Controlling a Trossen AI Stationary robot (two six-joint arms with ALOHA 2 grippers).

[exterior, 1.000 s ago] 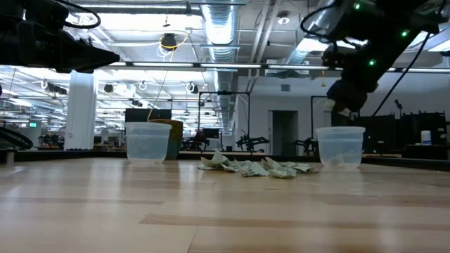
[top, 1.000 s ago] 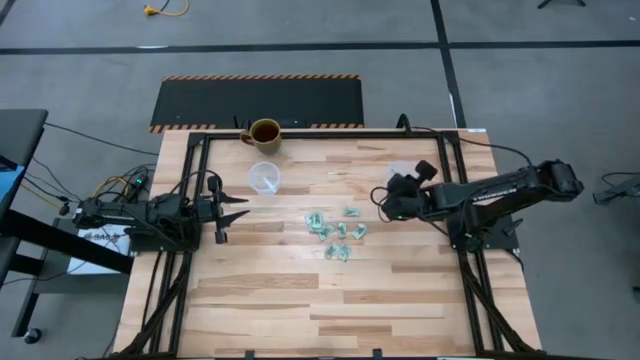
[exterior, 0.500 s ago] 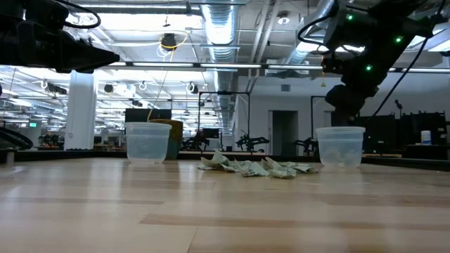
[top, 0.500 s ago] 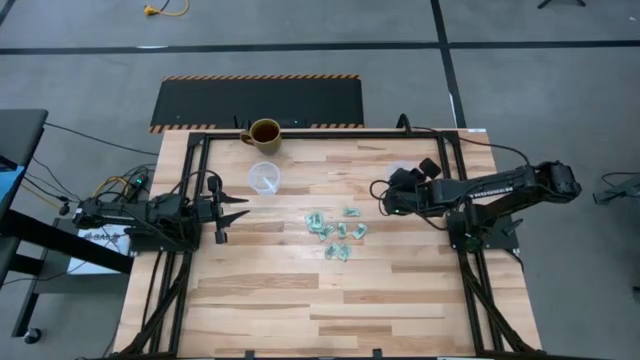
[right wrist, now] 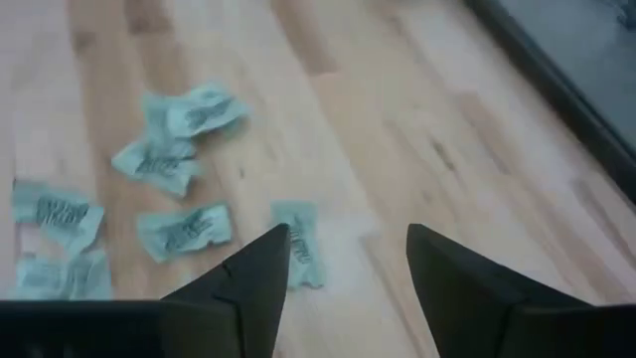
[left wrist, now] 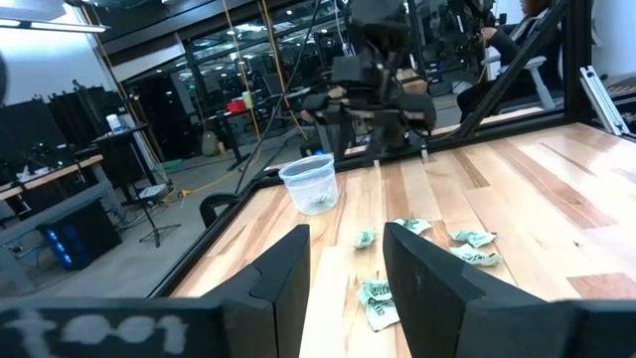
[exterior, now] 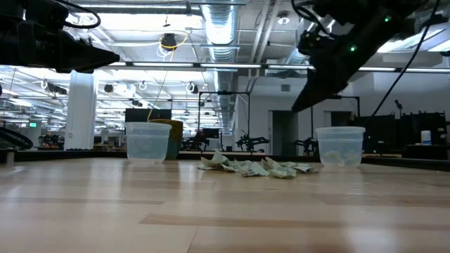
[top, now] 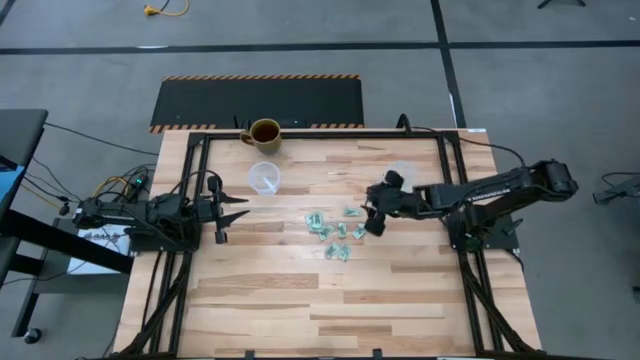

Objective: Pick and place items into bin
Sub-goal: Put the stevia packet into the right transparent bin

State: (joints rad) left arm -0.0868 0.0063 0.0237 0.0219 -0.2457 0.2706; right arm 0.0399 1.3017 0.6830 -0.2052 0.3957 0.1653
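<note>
Several small light-green and white wrapped items lie in a loose pile on the wooden table's middle; they also show in the low view, the left wrist view and the right wrist view. My right gripper is open and empty, above the table just right of the pile, its fingers slanting down toward it. A clear plastic cup stands behind it. My left gripper waits open at the table's left, above the surface.
A second clear cup stands at the far left of the pile, close to my left gripper. A brown mug stands at the table's far edge. Black frame rails run along both sides. Bare wood lies toward the near edge.
My right gripper has moved from above the right clear cup toward the table's left and near side, reaching the pile's right edge and tipping its fingers down toward the items. The items and the cups have stayed put.
</note>
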